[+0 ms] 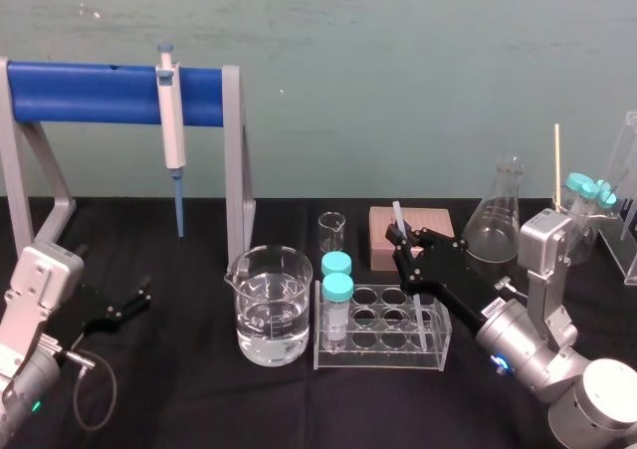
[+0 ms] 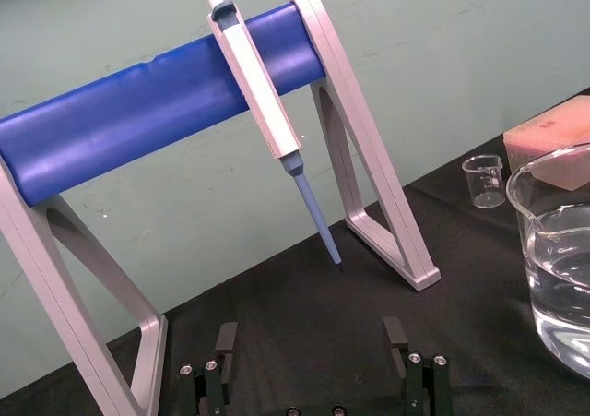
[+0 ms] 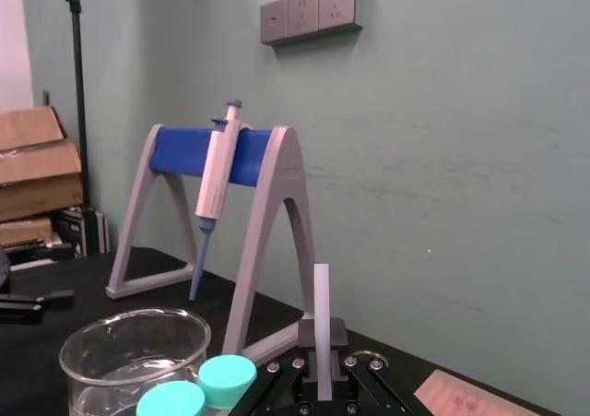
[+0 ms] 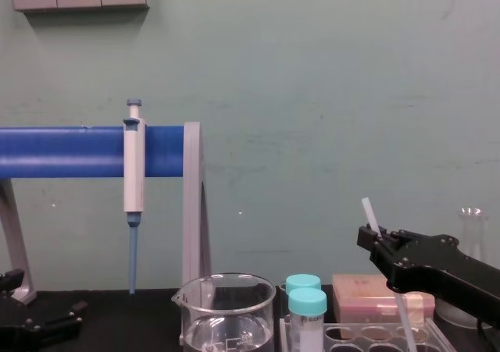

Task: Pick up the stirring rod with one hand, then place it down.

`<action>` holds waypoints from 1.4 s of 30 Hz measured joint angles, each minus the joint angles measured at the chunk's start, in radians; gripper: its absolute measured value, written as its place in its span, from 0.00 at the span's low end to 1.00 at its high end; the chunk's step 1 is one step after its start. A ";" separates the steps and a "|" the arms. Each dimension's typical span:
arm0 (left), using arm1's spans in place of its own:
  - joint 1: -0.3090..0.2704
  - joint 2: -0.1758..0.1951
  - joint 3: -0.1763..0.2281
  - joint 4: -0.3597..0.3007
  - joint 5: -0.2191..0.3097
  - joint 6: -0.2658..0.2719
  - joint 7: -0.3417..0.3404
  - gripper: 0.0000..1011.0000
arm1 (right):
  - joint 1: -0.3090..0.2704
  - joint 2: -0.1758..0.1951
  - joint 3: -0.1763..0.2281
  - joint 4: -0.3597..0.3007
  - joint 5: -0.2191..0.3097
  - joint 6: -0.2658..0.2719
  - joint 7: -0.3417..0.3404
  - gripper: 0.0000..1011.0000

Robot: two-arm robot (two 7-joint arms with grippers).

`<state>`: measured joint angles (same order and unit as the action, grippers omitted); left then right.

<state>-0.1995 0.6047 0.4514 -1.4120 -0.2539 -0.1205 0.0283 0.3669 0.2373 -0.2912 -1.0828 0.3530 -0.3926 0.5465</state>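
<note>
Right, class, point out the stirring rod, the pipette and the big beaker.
stirring rod (image 1: 397,213): head view, top end above the right claw (image 1: 402,238).
pipette (image 1: 173,120): head view, white body.
big beaker (image 1: 243,310): head view, left glass wall.

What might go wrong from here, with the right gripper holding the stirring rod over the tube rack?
1. The right gripper pinches the stirring rod near its top, tilted; the thin rod might pivot or slip.
2. Its lower end reaches the tube rack, so a sideways move could snag it or knock the capped tubes.
3. The water beaker stands close by.
The left gripper sits parked.
</note>
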 joint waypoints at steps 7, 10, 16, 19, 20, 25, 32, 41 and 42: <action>0.000 0.000 0.000 0.000 0.000 0.000 0.000 0.99 | -0.001 0.000 0.000 -0.001 -0.002 0.001 -0.004 0.07; 0.000 0.000 0.000 0.000 0.000 0.000 0.000 0.99 | -0.001 0.000 0.000 -0.002 -0.001 0.001 -0.004 0.07; 0.000 0.000 0.000 0.000 0.000 0.000 0.000 0.99 | -0.001 0.000 0.000 -0.002 -0.001 -0.001 -0.002 0.07; 0.000 0.000 0.000 0.000 0.000 0.000 0.000 0.99 | -0.001 0.000 0.000 -0.002 0.000 -0.001 -0.001 0.12; 0.000 0.000 0.000 0.000 0.000 0.000 0.000 0.99 | -0.001 0.000 0.000 -0.002 0.000 -0.001 -0.001 0.13; 0.000 0.000 0.000 0.000 0.000 0.000 0.000 0.99 | -0.001 0.000 0.000 -0.002 0.000 -0.001 0.000 0.29; 0.000 0.000 0.000 0.000 0.000 0.000 0.000 0.99 | -0.001 0.000 0.000 -0.002 0.001 -0.002 0.001 0.51; 0.000 0.000 0.000 0.000 0.000 0.000 0.000 0.99 | -0.001 0.000 0.000 -0.002 0.002 -0.002 0.002 0.79; 0.000 0.000 0.000 0.000 0.000 0.000 0.000 0.99 | -0.001 0.000 0.000 -0.002 0.002 -0.002 0.002 0.81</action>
<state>-0.1996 0.6047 0.4514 -1.4120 -0.2540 -0.1205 0.0283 0.3655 0.2376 -0.2911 -1.0844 0.3551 -0.3947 0.5486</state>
